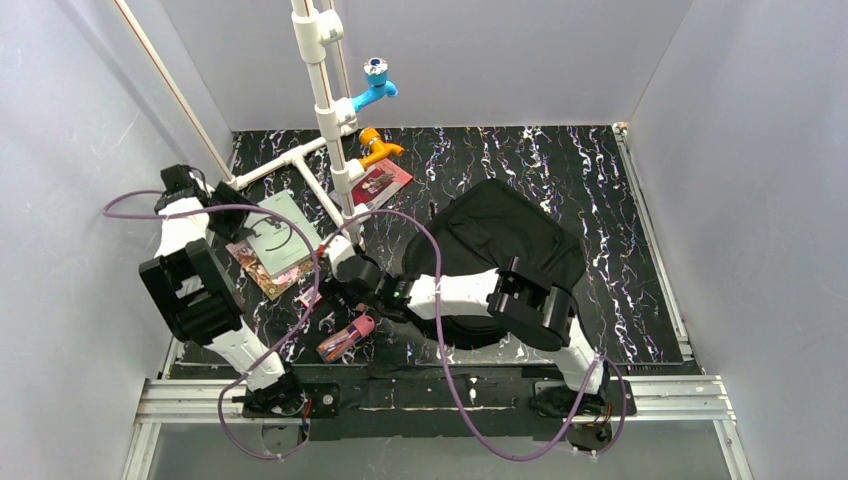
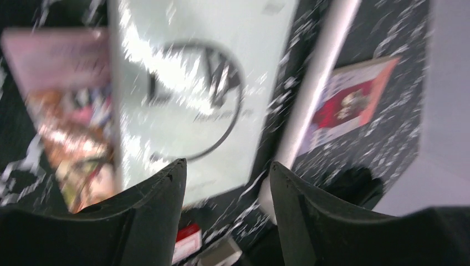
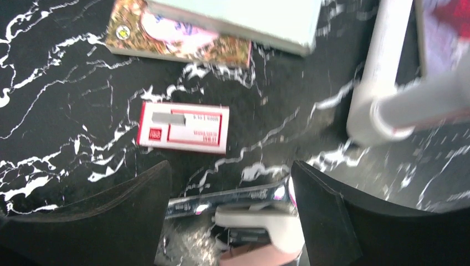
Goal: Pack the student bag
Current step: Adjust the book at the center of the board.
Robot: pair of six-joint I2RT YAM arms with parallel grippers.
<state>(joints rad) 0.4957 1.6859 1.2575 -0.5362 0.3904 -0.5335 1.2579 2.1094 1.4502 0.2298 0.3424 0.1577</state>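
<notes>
We take the white pipe stand (image 1: 322,110) as our landmark, the upright post rising from the marbled black table (image 1: 600,180) with a blue tap (image 1: 375,85) and an orange tap (image 1: 378,148) on it. The student bag (image 1: 500,245) lies flat on the table to the right of the post's foot, and our right arm reaches across its near edge toward the post. Just left of the post's foot sits a pale green book (image 1: 280,232), lying on top of a colourful picture book (image 1: 262,270) whose edge shows on its near side; a red booklet (image 1: 382,182) lies just right of the post. Our left gripper (image 2: 227,183) hovers over the green book's left edge, its jaws partly apart with nothing between them; the wrist view is blurred. Our right gripper (image 3: 230,188) hangs near the post's foot, on its near side, jaws spread wide and holding nothing. Below it, a small red-and-white box (image 3: 183,127) lies flat on the table, and nearer the arm bases rests a solid pink-and-white object, directly under the open fingers; we cannot tell whether they touch it.
</notes>
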